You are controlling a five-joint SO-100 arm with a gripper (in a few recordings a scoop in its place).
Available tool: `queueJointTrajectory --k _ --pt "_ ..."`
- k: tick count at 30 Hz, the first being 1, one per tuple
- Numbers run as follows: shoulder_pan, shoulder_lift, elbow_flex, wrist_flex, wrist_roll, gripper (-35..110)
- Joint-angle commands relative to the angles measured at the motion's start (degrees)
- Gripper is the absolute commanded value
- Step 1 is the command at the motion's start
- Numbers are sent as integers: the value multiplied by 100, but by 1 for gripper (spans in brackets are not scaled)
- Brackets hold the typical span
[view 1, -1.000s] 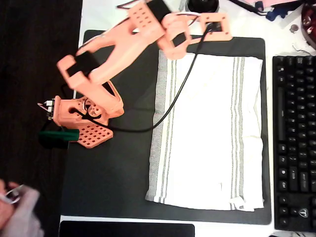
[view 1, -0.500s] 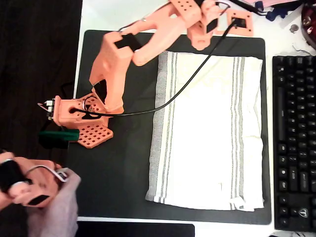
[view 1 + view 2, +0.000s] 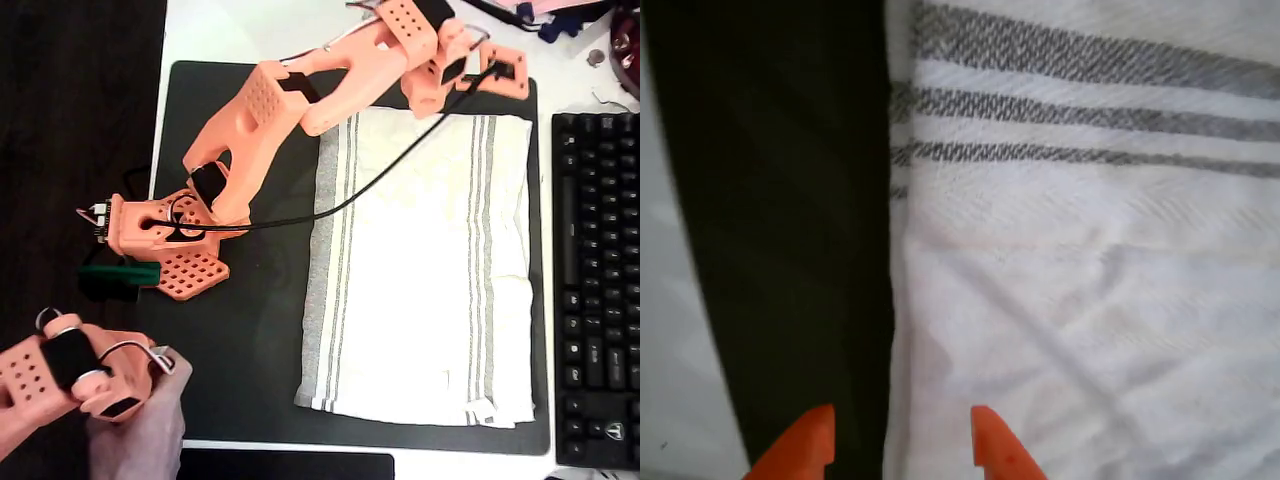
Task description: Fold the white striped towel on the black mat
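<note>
White striped cloth towel (image 3: 420, 265) lies flat on the big dark rectangular desk mat (image 3: 235, 370). Orange two-finger gripper (image 3: 902, 440) hangs spread, grasping nothing, probably just off the towel's edge. White tabletop (image 3: 225, 30), black keyboard (image 3: 597, 290) alongside.

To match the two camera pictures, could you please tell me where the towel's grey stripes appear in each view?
Overhead view: the grey stripes run top to bottom near the towel's right edge; another band nears its left edge.
Wrist view: stripes cross the top.
Shared landmark: the towel's edge against the black mat, beneath the gripper.
</note>
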State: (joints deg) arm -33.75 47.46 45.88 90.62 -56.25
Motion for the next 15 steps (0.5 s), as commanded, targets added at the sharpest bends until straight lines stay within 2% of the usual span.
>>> queueJointTrajectory --k 1,15 --pt "-97 -44 -246 9 -18 19" --pt "-105 -562 -211 -264 -9 13"
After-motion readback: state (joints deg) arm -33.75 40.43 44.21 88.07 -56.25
